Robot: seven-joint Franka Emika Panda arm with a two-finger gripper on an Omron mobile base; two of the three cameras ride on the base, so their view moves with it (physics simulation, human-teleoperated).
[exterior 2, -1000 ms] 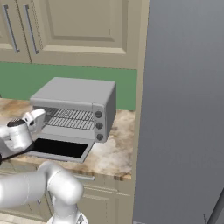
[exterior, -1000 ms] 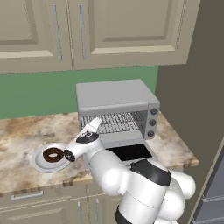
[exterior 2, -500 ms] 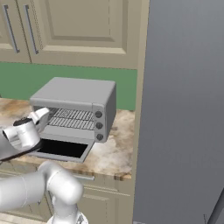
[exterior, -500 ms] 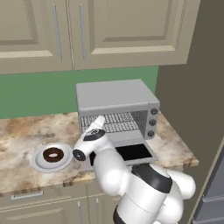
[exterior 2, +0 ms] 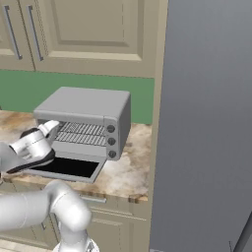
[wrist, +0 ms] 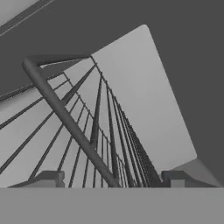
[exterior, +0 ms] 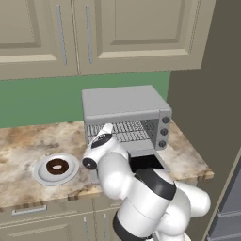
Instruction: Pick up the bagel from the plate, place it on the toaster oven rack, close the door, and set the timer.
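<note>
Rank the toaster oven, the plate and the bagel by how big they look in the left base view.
1. Toaster oven, largest by far.
2. Plate, well under the oven's width.
3. Bagel, smallest, lying within the plate's rim.

Speckled beige-brown stone countertop [exterior: 28,141] stretching before me, running under boxy grey metal toaster oven housing [exterior: 123,101]. Three dark round knobs [exterior: 164,132] stacking down its right panel. Green painted wall strip [exterior: 42,101] showing behind. Beige panelled upper cabinets [exterior: 94,33] hanging overhead. Tall grey slab [exterior 2: 206,123] standing at counter's right end.
</note>
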